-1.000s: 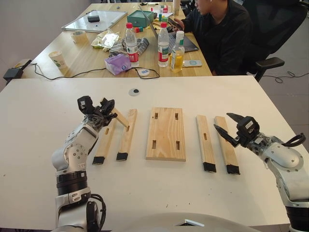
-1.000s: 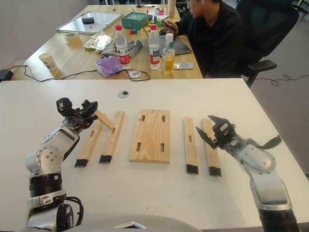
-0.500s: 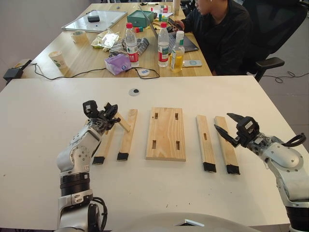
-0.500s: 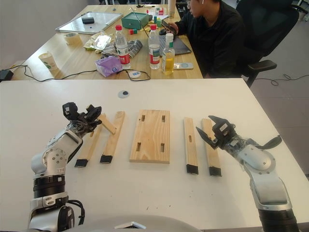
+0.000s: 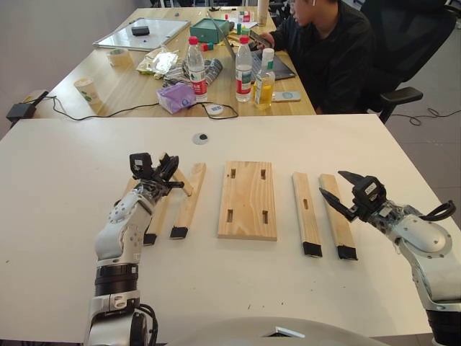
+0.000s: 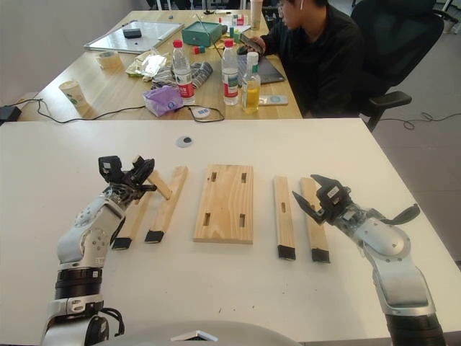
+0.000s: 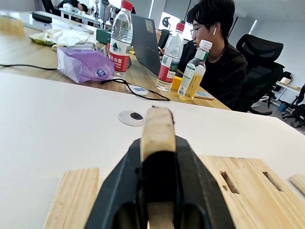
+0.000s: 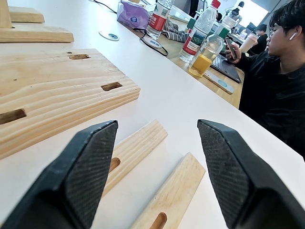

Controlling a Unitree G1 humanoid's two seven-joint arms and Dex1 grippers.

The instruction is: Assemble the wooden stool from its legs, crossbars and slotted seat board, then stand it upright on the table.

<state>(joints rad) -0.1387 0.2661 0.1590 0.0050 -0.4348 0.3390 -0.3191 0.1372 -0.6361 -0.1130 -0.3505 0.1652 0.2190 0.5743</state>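
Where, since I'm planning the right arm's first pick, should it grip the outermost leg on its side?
Grip the outer right leg across its narrow width near mid-length, coming straight down. It lies flat, and the gap to the neighbouring leg probably leaves room for one finger. The right gripper hangs open above its far end.
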